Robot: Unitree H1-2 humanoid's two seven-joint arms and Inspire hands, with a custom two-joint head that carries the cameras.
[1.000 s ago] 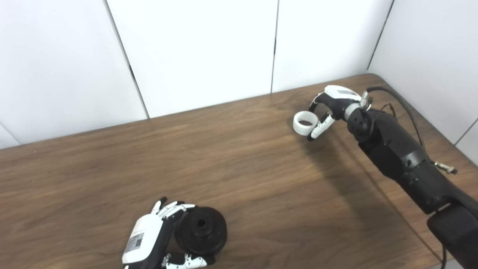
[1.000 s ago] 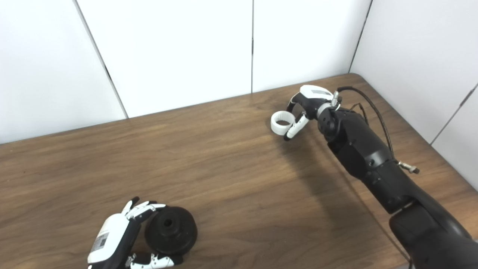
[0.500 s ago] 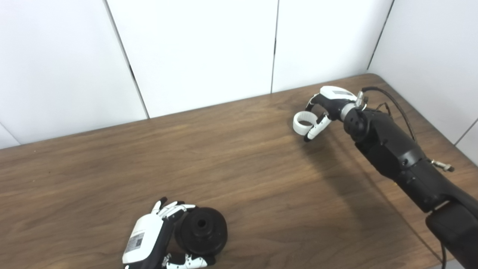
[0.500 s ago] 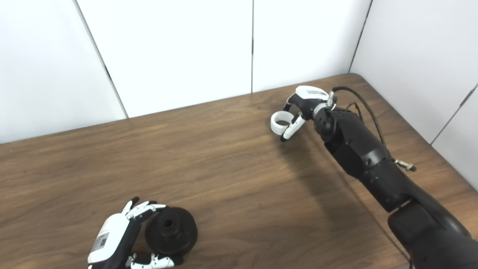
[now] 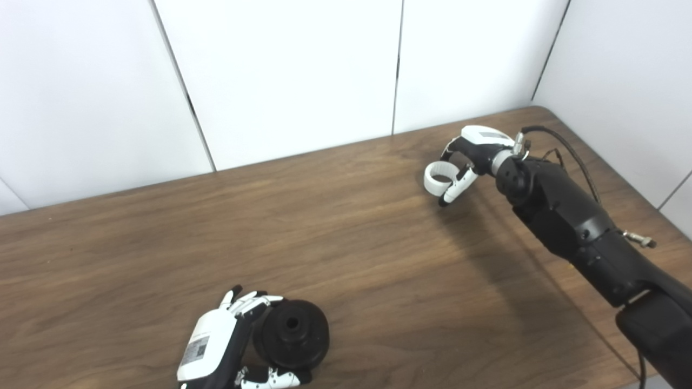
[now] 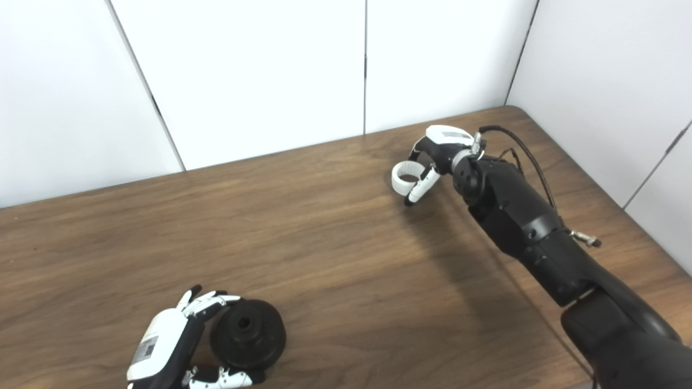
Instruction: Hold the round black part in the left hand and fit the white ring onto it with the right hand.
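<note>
The round black part point(image 5: 292, 333), a thick disc with a hole in its middle, rests on the wooden table point(image 5: 351, 243) near the front edge. My left hand point(image 5: 213, 348) wraps it from the left, fingers over its far rim and thumb under its near rim. The white ring point(image 5: 437, 178) is at the far right of the table, between the open thumb and fingers of my right hand point(image 5: 476, 152). I cannot tell whether the ring touches the table. Ring and black part are far apart.
White wall panels point(image 5: 292, 70) stand right behind the table's far edge and along its right side. A black cable point(image 5: 567, 146) loops over my right forearm. The table's rounded far right corner point(image 5: 540, 111) lies just behind the right hand.
My right hand has shifted slightly left. The left hand and the black part have stayed still.
</note>
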